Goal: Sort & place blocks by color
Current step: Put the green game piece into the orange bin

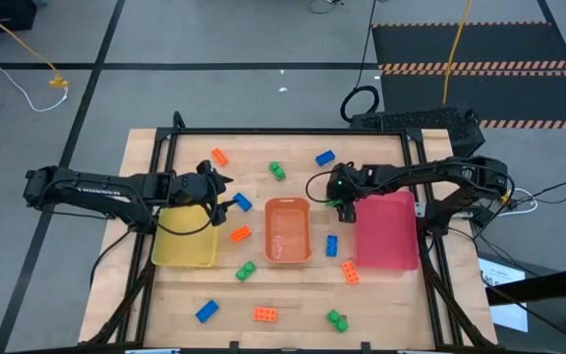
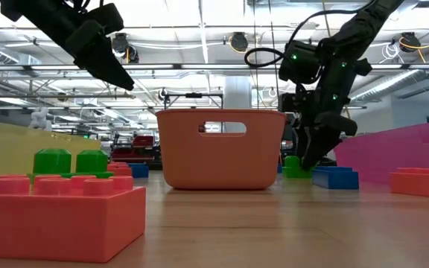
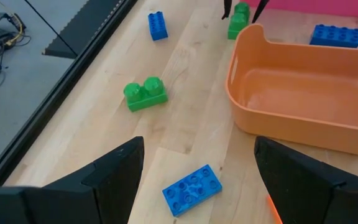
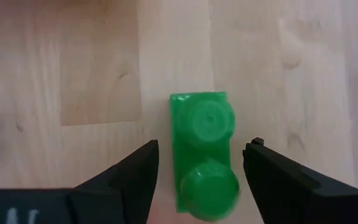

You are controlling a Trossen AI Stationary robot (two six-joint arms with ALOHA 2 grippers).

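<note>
**Our two dark arms, up close**

We see two matte black, six-joint arms point(image 1: 96, 187) built of slim tubular links and blocky joint housings. Faint pale lettering runs along the left arm's long link. Black cables loop loosely beside the right arm point(image 1: 440, 177), and small green lights glow on its wrist housing point(image 2: 304, 63). Our wedge-shaped black fingers point(image 4: 126, 180) have flat, angular faces and sharp edges.

Three trays stand side by side across the table point(image 1: 145, 147): one tray point(image 1: 187, 238) at the left, a second point(image 1: 287, 230) in the middle, a third point(image 1: 386, 231) at the right. Blocks point(image 1: 266, 314) lie scattered around them on the tabletop. One block point(image 4: 205, 154) sits between the right gripper's point(image 4: 201, 165) fingers, between the middle and right trays.
</note>
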